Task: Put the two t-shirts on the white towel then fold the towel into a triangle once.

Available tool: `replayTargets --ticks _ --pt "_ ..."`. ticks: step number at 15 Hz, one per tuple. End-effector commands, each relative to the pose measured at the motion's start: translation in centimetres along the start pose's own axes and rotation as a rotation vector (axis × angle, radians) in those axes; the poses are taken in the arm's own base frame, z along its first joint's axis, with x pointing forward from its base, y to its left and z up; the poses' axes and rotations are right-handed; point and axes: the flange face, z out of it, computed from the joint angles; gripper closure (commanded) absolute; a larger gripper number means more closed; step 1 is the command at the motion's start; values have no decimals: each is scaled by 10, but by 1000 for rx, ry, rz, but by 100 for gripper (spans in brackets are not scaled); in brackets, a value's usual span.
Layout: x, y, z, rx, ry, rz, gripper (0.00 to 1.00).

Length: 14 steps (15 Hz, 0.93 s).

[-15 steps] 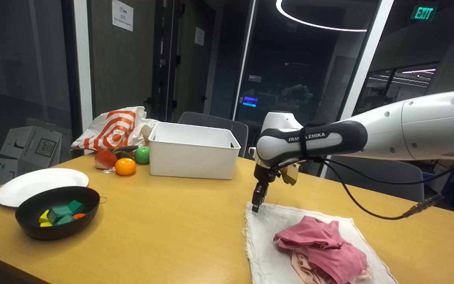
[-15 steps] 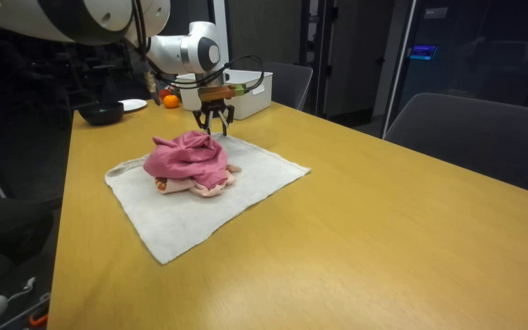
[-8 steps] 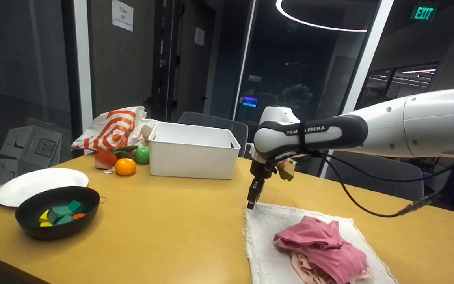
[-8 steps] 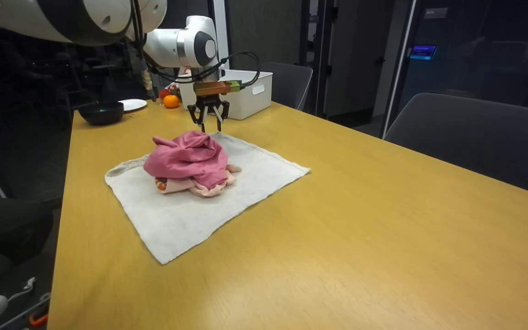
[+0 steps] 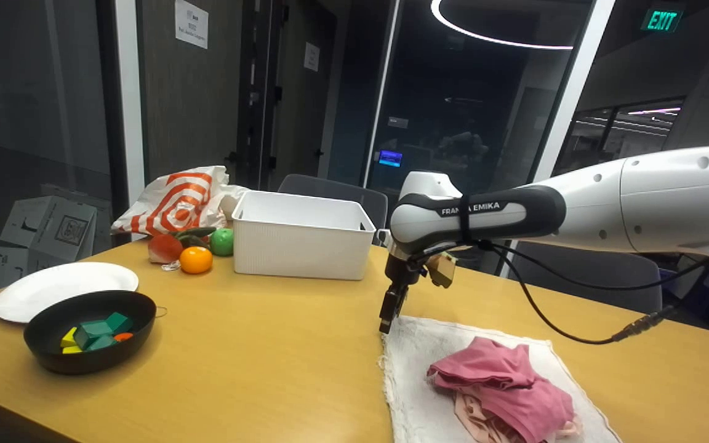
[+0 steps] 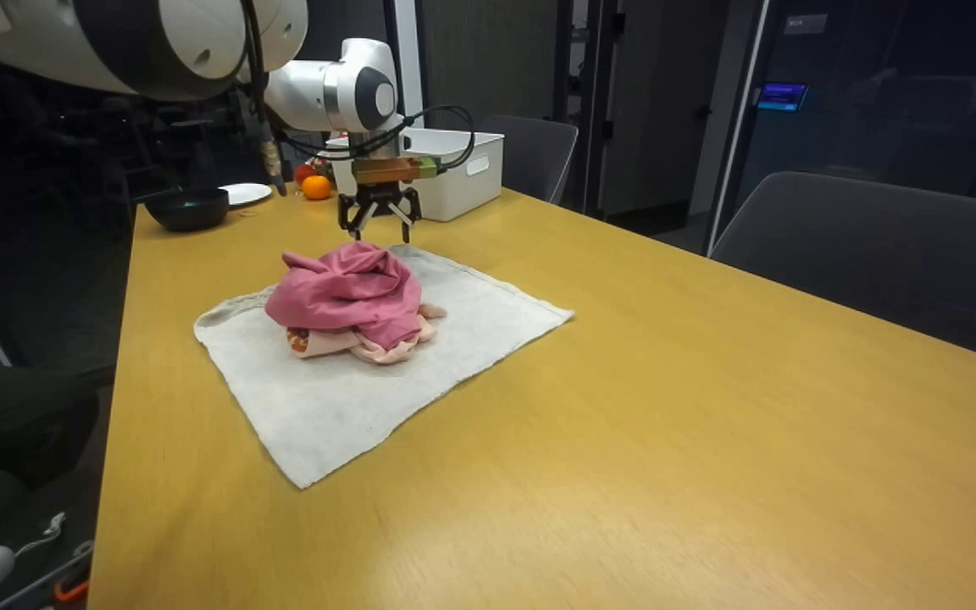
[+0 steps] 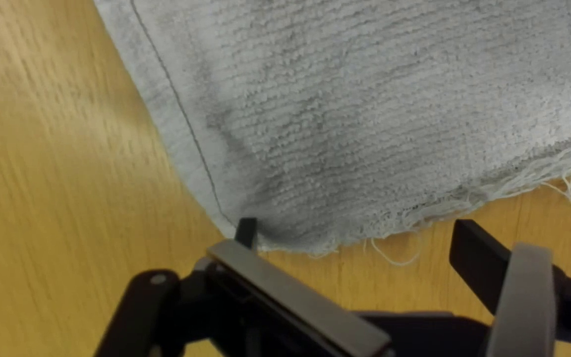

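A white towel [image 6: 488,318] is lying spread out, one corner at my claw [image 6: 382,238].
On it, near the claw, a dark pink t-shirt [image 6: 352,292] is partly covering a pale one [image 6: 390,350]; I am holding the fingers [image 7: 479,260] wide apart.

The arm [image 5: 674,197] is glossy white, with round grey screw recesses [image 5: 703,162] on both sides of a thin seam [image 5: 621,197]; at nine o'clock from it, a charcoal panel [image 5: 546,210] carries white lettering [image 5: 484,207], "FRAN" and "A EMIKA", parted by a black strap [image 5: 464,218]. Black cables [image 5: 591,342] loop below, one joined to a ribbed, dull-metal connector [image 5: 644,325] at four o'clock from the lettering. The gripper [image 6: 382,237] is black with flat silvery-grey bars [image 7: 300,297], and in an exterior view an orange-brown and green block [image 6: 390,170] sits at twelve o'clock from it.
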Motion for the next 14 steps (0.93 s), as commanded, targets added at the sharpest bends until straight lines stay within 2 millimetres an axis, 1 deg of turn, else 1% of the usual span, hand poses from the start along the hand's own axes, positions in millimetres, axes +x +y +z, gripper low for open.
replayTargets --ticks 1,3,5,6,7,8,14 --pt "-2 7 11 -24 -25 33 0" --pt "-7 13 19 -17 -33 59 0" --pt "-10 15 29 -14 -43 58 0" --pt "-9 15 31 -13 -40 57 0" --pt "-8 14 31 -9 -37 55 25" --pt "-8 14 31 -8 -38 58 26" --pt "-11 18 28 2 -29 75 73"
